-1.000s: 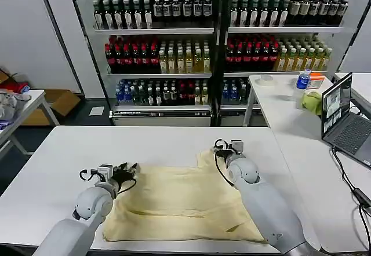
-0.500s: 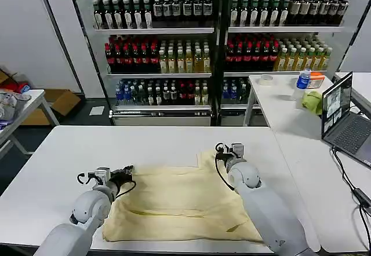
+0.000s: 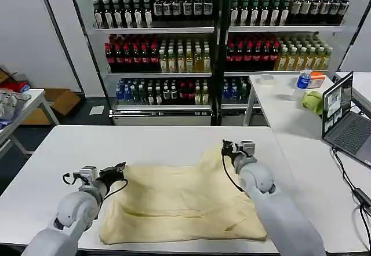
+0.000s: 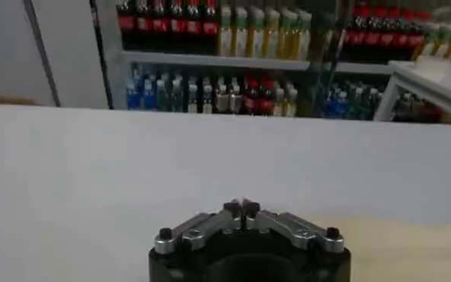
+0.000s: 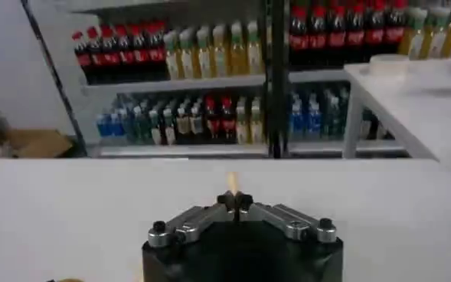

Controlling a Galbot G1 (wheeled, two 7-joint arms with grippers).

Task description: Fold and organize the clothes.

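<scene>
T-shirt (image 3: 182,201) lies spread on my table (image 3: 145,140). My left gripper (image 3: 119,169) pinches its left edge; my right gripper (image 3: 227,147) is clenched on its far-right corner.

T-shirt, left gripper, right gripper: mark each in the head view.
T-shirt (image 3: 179,201), head view, middle of the spread cream fabric.
Left gripper (image 3: 120,169), head view, at its fingertips by the shirt's left edge.
Right gripper (image 3: 225,147), head view, at its fingertips by the shirt's far corner.
</scene>
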